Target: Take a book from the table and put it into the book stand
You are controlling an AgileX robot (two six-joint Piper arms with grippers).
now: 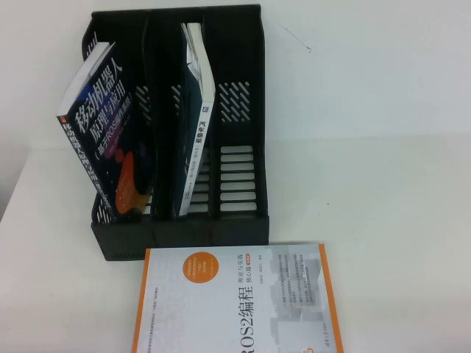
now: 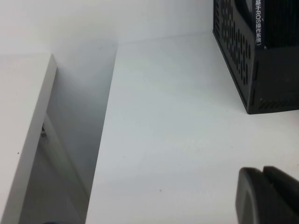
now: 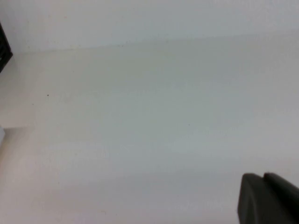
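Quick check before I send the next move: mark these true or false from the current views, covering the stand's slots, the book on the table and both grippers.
1. The orange-and-white book lies flat on the table in front of the book stand. True.
2. All three slots are filled. False: the robot's-right slot is empty.
3. The dark book leans in the left slot. True.
4. The left gripper holds a book. False: it holds nothing, left of the stand.
5. The right gripper is above bare table. True.
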